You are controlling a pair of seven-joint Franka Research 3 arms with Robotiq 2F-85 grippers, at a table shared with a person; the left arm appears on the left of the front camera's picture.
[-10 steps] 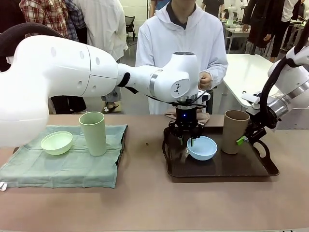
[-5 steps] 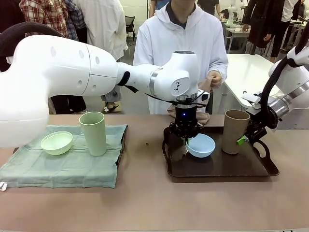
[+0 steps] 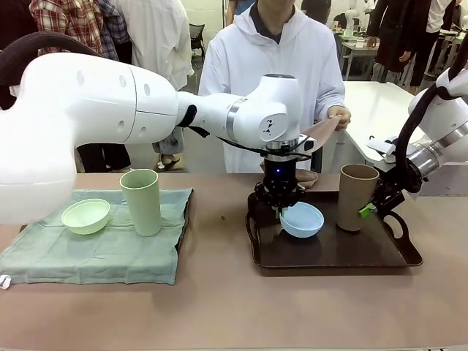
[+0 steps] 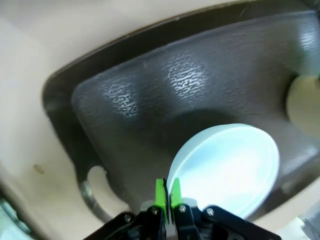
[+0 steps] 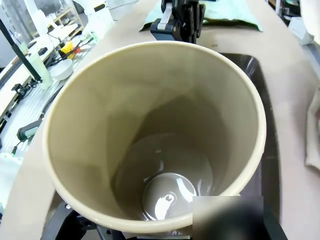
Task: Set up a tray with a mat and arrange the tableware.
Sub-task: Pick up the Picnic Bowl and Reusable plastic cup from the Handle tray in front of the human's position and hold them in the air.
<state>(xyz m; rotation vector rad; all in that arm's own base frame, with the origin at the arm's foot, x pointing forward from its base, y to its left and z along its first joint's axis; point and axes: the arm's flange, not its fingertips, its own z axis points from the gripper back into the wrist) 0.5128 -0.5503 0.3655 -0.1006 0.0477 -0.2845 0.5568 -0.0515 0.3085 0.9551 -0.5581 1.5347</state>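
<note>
My left gripper (image 3: 281, 210) (image 4: 167, 192) is shut on the left rim of the light blue bowl (image 3: 303, 219) (image 4: 225, 170), which hangs tilted just above the dark brown tray (image 3: 329, 265) (image 4: 165, 90). At the tray's right end stands the tall tan-brown cup (image 3: 356, 197) (image 5: 150, 125), with my right gripper (image 3: 369, 210) closed around its side. A pale green bowl (image 3: 86, 216) and a tall pale green cup (image 3: 141, 201) stand on a green mat (image 3: 95, 252) at the left. Behind the tray, a person's hand (image 3: 338, 117) holds up a tan cloth (image 3: 318, 135).
The tray has handle cut-outs at both ends. Bare table lies between the green mat and the tray and along the front edge. My left arm spans the middle of the table above the green cup. Other tables and people are in the background.
My left gripper has closed on the blue bowl's rim and raised it a little, shifting it left. The person's hand has lifted the tan cloth up and to the right. The right arm has risen slightly.
</note>
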